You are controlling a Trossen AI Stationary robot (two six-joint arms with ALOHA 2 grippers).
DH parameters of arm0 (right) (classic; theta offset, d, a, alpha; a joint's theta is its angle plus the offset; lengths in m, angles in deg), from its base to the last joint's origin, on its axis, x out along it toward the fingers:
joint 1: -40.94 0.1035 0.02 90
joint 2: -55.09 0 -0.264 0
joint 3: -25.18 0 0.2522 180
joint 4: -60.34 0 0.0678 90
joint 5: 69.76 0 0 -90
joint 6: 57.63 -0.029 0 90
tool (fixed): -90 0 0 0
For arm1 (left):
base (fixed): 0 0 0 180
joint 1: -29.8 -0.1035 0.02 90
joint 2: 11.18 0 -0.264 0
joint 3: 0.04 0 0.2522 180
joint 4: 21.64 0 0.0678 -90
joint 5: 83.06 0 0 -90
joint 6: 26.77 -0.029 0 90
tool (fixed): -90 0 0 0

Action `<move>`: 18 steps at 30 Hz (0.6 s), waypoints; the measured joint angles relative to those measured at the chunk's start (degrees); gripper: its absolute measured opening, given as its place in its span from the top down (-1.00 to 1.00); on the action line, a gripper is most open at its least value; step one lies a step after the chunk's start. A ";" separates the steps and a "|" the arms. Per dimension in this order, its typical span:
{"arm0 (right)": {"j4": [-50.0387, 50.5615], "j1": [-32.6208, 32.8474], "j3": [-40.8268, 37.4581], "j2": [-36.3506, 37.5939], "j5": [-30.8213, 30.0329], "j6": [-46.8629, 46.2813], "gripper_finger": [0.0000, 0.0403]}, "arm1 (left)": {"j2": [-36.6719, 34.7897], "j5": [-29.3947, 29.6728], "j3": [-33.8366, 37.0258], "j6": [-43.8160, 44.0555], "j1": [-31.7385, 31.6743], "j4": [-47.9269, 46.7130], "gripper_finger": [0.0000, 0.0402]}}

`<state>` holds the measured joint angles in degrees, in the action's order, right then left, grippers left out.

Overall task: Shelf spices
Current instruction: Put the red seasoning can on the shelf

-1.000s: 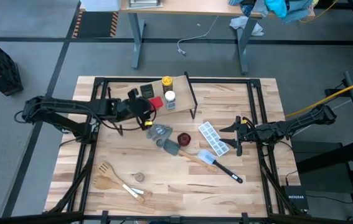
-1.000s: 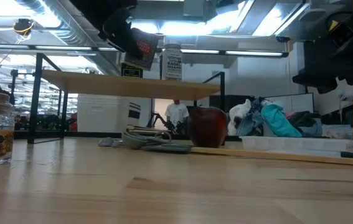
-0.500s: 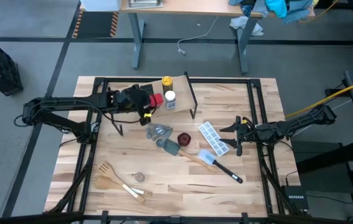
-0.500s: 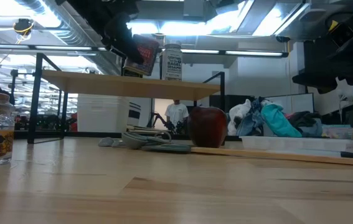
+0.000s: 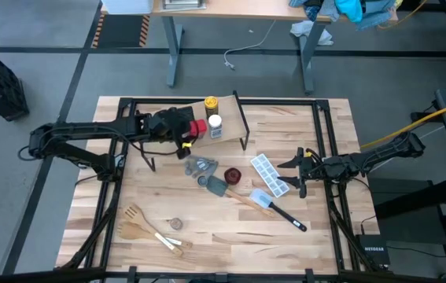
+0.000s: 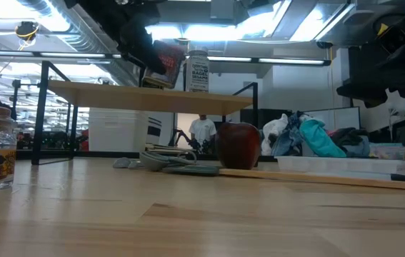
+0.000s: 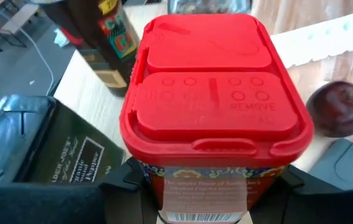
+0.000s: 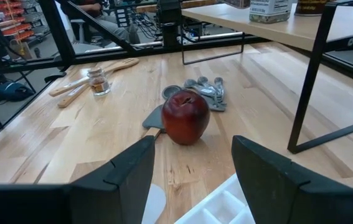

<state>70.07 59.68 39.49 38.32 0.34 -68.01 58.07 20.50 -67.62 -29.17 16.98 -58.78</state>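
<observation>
High view: your left gripper point(image 5: 187, 130) has its fingers clamped on the red tin point(image 5: 197, 127), holding it over the shelf point(image 5: 226, 126), just beside the white-capped jar point(image 5: 214, 123) and the yellow-capped jar point(image 5: 211, 104). In the left wrist view a dark grey tin point(image 7: 70, 155) lies on the plank next to the red one. Your right gripper point(image 5: 297, 173) waits with its fingers parted and empty near the ice tray point(image 5: 269, 174). The tiny jar point(image 5: 175, 224) stands on the table by the 2 wooden spoons point(image 5: 148, 228).

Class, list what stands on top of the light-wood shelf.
White-capped jar, yellow-capped jar and a dark grey tin on the shelf. The left end effector holds the red square tin above it, hiding the plank beneath.
</observation>
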 joint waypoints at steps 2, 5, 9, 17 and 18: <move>0.00 0.00 0.02 0.01 0.00 -0.01 -0.10 | 0.62 0.11 0.00 0.40 -0.02 -0.55 0.21; -0.02 0.01 0.02 0.00 0.00 0.01 -0.10 | 1.92 0.15 -0.01 0.47 -0.02 -0.58 0.18; -0.02 0.00 0.00 0.02 0.00 0.01 -0.10 | 3.77 0.17 -0.12 0.58 -0.04 -0.65 0.04; -0.02 0.00 0.00 0.00 0.00 -0.01 -0.10 | 3.92 0.80 -0.13 0.51 -0.09 -1.19 0.03; -0.02 -0.02 0.00 0.02 0.02 -0.01 -0.10 | 3.50 0.89 -0.07 0.45 -0.09 -1.45 0.03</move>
<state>70.05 59.66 39.49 38.34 0.36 -68.02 61.57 21.39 -67.70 -28.72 16.89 -60.24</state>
